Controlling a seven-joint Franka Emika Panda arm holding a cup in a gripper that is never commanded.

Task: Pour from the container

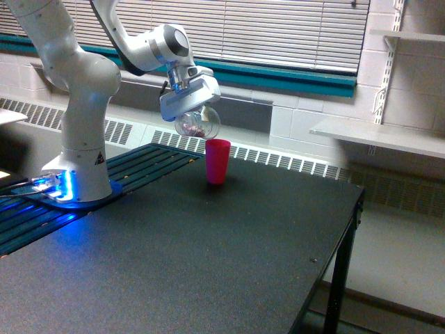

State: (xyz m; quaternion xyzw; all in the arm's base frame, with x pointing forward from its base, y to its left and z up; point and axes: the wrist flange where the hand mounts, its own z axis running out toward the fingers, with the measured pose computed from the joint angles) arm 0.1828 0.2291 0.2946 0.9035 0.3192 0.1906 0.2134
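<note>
A black table (208, 257) fills the lower part of the exterior view, its far edge running along a white wall radiator beneath a window with closed blinds. At the exterior view's left the white Franka arm (83, 104) rises from a base lit blue and reaches over the table toward the middle. Its gripper (192, 106) points sideways and slightly upward, its fingers closed around the clear rounded glass (198, 122), which hangs in the air tipped on its side. Small pinkish-purple pieces (196, 129) lie in the lowest part of the glass. The glass is above and just to the exterior view's left of the pink plastic cup (217, 161), which stands upright on the table, apart from the glass.
</note>
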